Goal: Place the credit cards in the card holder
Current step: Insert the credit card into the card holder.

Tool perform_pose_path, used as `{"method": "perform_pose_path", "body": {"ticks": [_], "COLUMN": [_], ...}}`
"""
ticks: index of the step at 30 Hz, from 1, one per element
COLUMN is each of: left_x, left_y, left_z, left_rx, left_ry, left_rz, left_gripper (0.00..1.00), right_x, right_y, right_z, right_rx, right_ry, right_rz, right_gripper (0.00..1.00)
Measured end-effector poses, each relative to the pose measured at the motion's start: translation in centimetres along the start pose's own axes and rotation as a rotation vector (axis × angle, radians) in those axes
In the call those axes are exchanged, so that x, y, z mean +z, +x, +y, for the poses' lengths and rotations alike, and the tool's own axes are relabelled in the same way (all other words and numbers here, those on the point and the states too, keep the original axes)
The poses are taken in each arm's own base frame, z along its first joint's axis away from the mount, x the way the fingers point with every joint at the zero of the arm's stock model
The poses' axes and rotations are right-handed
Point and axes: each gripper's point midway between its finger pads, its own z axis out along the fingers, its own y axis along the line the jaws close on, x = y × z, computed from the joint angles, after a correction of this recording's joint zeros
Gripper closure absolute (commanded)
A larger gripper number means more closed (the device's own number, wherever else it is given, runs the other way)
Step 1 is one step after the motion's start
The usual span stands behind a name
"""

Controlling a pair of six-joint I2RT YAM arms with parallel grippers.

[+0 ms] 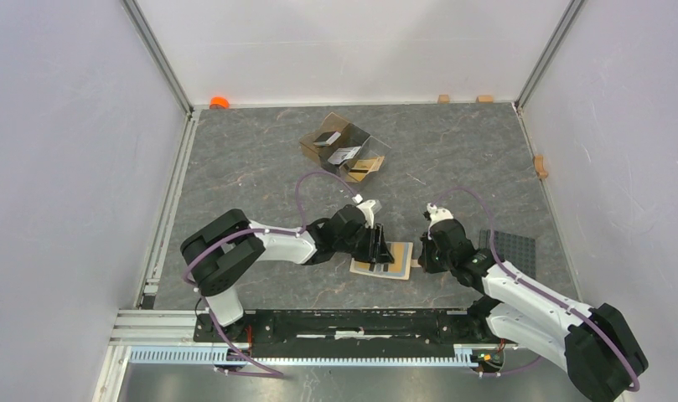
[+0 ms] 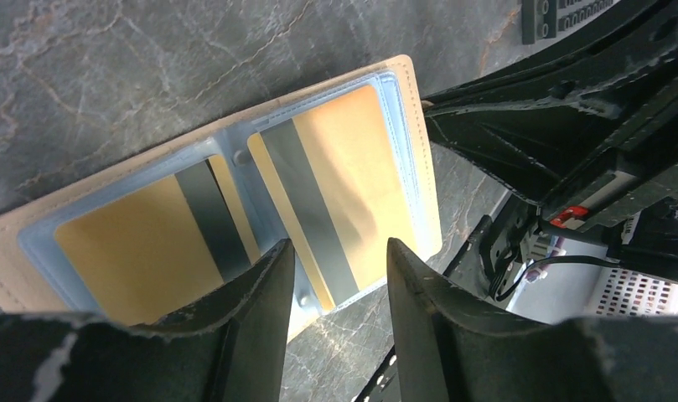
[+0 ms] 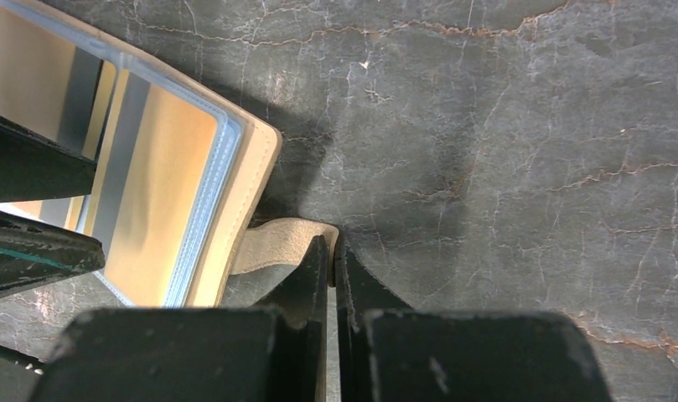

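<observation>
The tan card holder point(image 1: 401, 266) lies open on the table between the arms. Two orange-gold credit cards with dark stripes sit in its light blue pockets, one on the left point(image 2: 142, 243) and one on the right point(image 2: 344, 193). My left gripper point(image 2: 339, 247) hovers over the card holder point(image 2: 2, 268), open and empty; it also shows in the top view point(image 1: 384, 245). My right gripper point(image 3: 331, 239) is shut on the card holder's snap tab point(image 3: 272, 243) at its right edge point(image 3: 251, 167), low on the table. It also shows in the top view point(image 1: 421, 255).
A clear brown-tinted divided box point(image 1: 345, 149) with more cards stands behind the arms. A black studded plate point(image 1: 511, 251) lies right of the right arm. An orange object point(image 1: 219, 102) and small wooden blocks point(image 1: 443, 98) sit by the walls.
</observation>
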Motion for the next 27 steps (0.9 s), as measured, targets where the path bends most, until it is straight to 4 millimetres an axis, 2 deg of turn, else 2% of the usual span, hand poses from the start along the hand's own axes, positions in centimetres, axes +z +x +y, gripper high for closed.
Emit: {"method": "perform_pose_path", "body": {"ticks": [5,8,12,15,18,21,23,27], "left_x": [-0.2,-1.3,-4.5,-7.1,-9.0,-10.3,-10.7,-10.7], "left_y": [-0.4,-0.8,-2.6,-4.1,-5.0,-4.9,-4.4,-2.5], "left_z": [-0.5,-0.9,-2.2,-2.7,-2.1,-0.7,0.7,3.1], "left_rx": [0.02,0.032,0.065,0.07,0.051,0.023,-0.004,-0.071], "left_ry": [0.01,-0.002,-0.015,-0.026,-0.053,-0.082,-0.108,-0.152], "left_rz": [-0.009,-0.019,-0.077,-0.123,-0.15,-0.159,-0.148,-0.102], "left_gripper": [0.3,0.18,0.08,0.06,0.02,0.01,0.01,0.04], "right_x": [0.1,0.1,0.0,-0.1,-0.3,-0.7,-1.1,-2.3], "right_y": [-0.2,-1.0,-3.2,-5.1,-6.4,-7.2,-7.5,-7.7], "right_z": [0.0,0.1,0.8,1.4,1.9,2.4,2.9,4.4], "right_rx": [-0.011,-0.033,-0.067,-0.097,-0.119,-0.127,-0.126,-0.117], "right_ry": [0.009,0.023,0.023,0.019,0.012,-0.006,-0.033,-0.12], "right_rz": [0.016,0.025,0.005,-0.016,-0.032,-0.043,-0.052,-0.069], "right_gripper": [1.0,0.98,0.86,0.69,0.58,0.49,0.49,0.6]}}
